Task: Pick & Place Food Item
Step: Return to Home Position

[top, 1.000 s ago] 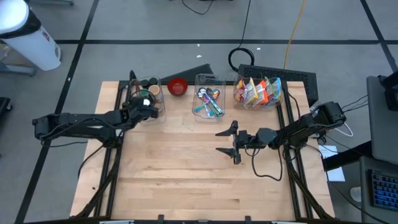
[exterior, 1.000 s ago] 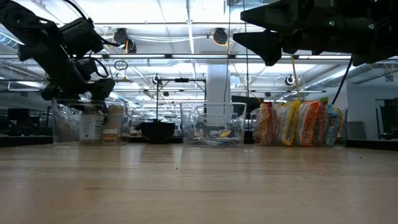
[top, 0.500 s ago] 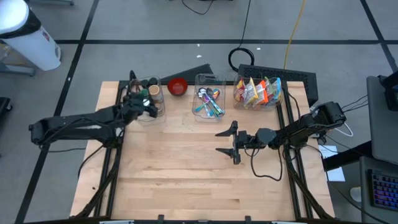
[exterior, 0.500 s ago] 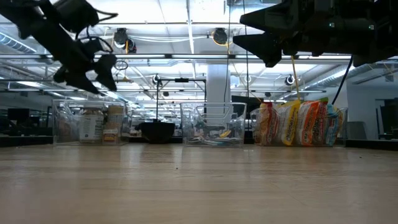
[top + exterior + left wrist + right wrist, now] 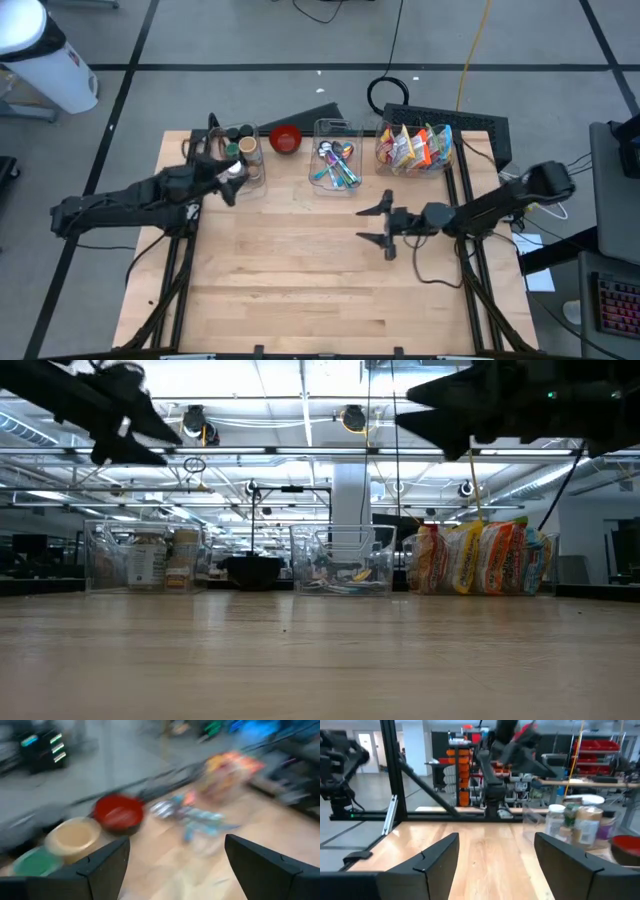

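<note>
Bottles [image 5: 246,146] of seasoning stand upright inside the left clear bin [image 5: 100,556] at the far edge, and neither of my grippers holds any of them. Nearest to the front, the wooden table [image 5: 300,290] is bare boards. Farther in, my right gripper [image 5: 363,225] hangs over the right-middle of the table, well above the wood, pointing toward the left side; its fingers are spread wide with nothing between them. My left gripper [image 5: 177,842] is lifted high over the far left part of the table, just in front of the left bin, and its fingers too are wide apart and empty. Beyond both grippers the row of containers lines the far edge. The left bin has the bottles crowded together, one with a tan lid and one with a green lid. Just beside it to the right sits a red bowl [image 5: 286,139] on the table. Next comes the middle bin [image 5: 322,126], with coloured spoons [image 5: 338,163] lying in it. The right bin [image 5: 384,128] holds bright snack packets [image 5: 416,147] standing on edge.
</note>
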Motion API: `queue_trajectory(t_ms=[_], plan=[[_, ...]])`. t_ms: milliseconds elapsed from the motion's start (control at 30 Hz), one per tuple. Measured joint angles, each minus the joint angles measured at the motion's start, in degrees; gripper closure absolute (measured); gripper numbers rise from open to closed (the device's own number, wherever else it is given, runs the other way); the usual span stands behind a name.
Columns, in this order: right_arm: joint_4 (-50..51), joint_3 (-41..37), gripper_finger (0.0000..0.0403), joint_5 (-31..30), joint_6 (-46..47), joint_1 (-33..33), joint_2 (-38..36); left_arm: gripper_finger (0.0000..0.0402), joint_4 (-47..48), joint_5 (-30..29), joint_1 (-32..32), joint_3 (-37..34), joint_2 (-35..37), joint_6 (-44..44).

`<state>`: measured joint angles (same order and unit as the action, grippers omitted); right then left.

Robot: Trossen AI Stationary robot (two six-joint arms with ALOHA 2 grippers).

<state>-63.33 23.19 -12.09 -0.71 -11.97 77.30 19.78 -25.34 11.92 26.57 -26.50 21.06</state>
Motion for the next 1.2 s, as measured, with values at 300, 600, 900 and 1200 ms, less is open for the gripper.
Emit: queue_trajectory(t_ms=[300, 600, 900, 1200], plan=[[3.40, -14.04, 0.0167, -4.36, -1.69, 0.00, -23.51, 0.0066, -21.78, 12.48, -7.25, -12.86, 14.46, -10.09], [12.88, -21.72, 0.0171, -4.53, -1.61, -0.24, -38.62, 0.0066, -28.90, 14.80, -9.81, -20.31, 21.48, -13.07], [24.33, -21.84, 0.0184, -4.45, -3.69, -0.26, -43.67, 0.0066, -27.96, 15.50, -9.83, -24.09, 22.01, -12.60], [38.59, -21.91, 0.0191, -9.53, -6.03, -0.24, -56.57, 0.0066, -27.36, 18.03, -9.83, -25.73, 22.06, -11.39]])
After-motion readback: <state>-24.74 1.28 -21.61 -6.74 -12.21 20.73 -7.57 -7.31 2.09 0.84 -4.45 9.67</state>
